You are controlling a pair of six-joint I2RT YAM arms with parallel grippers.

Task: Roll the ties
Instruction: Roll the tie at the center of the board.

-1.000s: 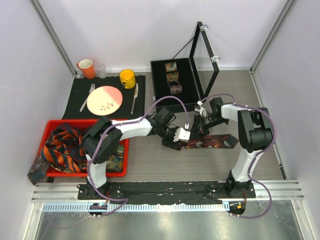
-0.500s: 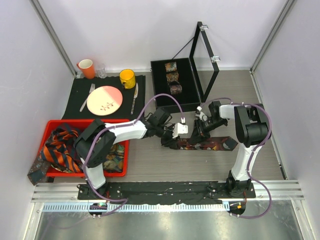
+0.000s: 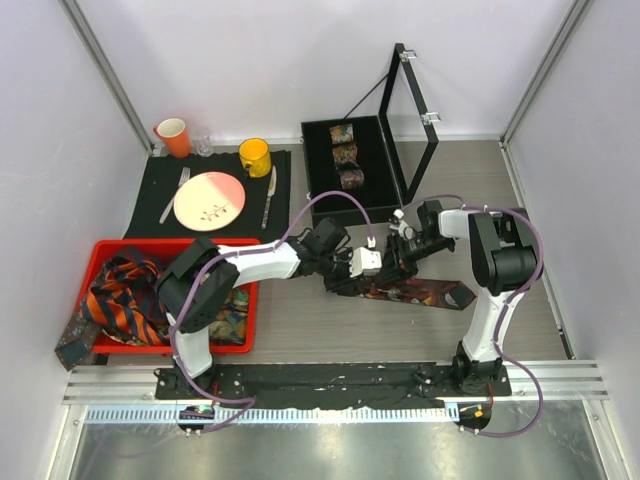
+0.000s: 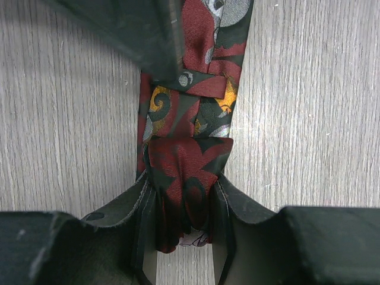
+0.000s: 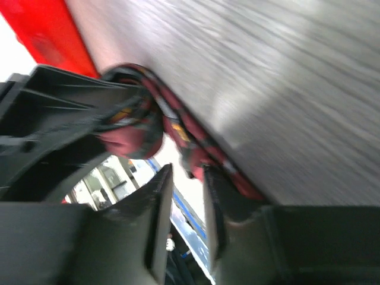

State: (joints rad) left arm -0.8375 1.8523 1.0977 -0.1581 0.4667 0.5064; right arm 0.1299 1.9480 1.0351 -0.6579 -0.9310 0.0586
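Observation:
A dark red-brown patterned tie lies flat on the table, its wide end to the right. My left gripper is shut on its folded narrow end, which bunches between the fingers. My right gripper is right beside it, a finger over the strip. In the right wrist view its jaws stand slightly apart with nothing between them, and the tie's edge touches the tips. Three rolled ties sit in the black box. Orange-navy striped ties lie in the red bin.
The box's lid stands open behind my right arm. A black placemat at the back left holds a plate, cutlery, a yellow mug, an orange cup and a glass. One tie hangs over the bin's left edge.
Both grippers have shifted slightly around the tie's narrow end, the left one still gripping it. The tie's wide end has slid a little toward the near edge.

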